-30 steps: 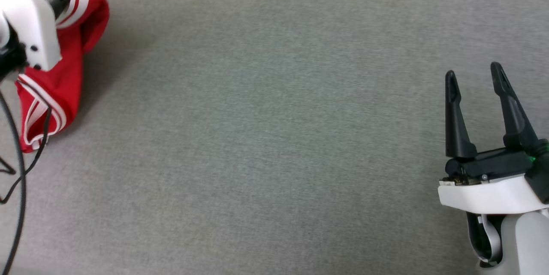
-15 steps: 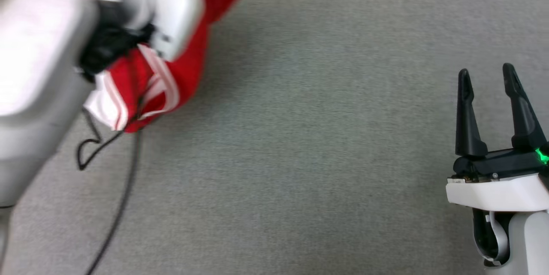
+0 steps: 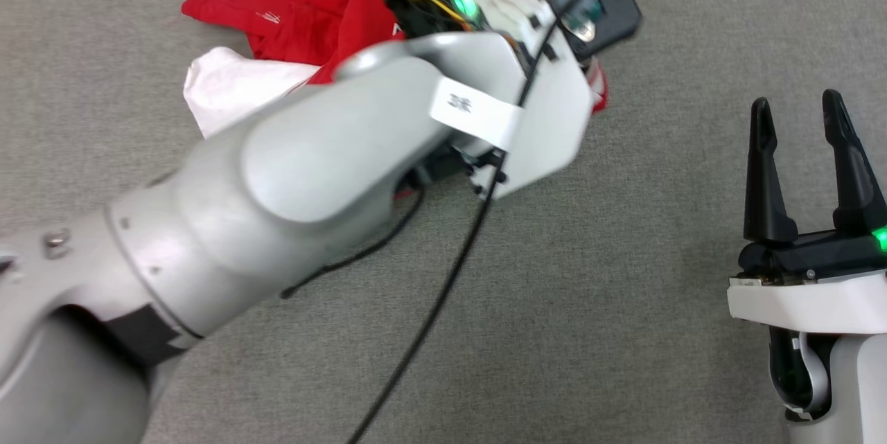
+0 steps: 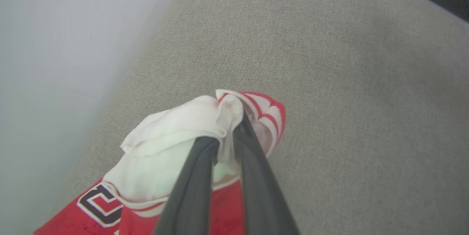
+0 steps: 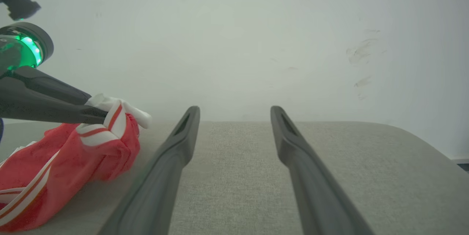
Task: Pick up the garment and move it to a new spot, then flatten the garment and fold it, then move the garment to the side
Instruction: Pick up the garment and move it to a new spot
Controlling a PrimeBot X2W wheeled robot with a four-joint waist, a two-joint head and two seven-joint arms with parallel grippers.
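The garment (image 3: 291, 14) is a red bundle with a white sleeve (image 3: 229, 87), lying crumpled on the grey surface at the top middle of the head view. My left arm (image 3: 312, 153) reaches over it and hides the fingers there. In the left wrist view my left gripper (image 4: 229, 138) is shut on the white sleeve with striped trim (image 4: 172, 128), lifted a little; black lettering (image 4: 95, 205) shows below. The right wrist view has the left gripper's fingers (image 5: 55, 105) pinching that garment (image 5: 73, 165) at its left. My right gripper (image 3: 797, 111) stands open and apart at the lower right, with nothing between its fingers (image 5: 183, 136).
The grey fabric surface (image 3: 624, 257) stretches across the head view. A pale wall (image 5: 238, 44) rises behind it. A black cable (image 3: 429, 312) hangs from my left arm. The surface's rounded edge (image 5: 432, 147) falls off at the right.
My left arm has swung right from the far left toward the top middle, carrying the garment along. The head view has shifted slightly. The right gripper has stayed open.
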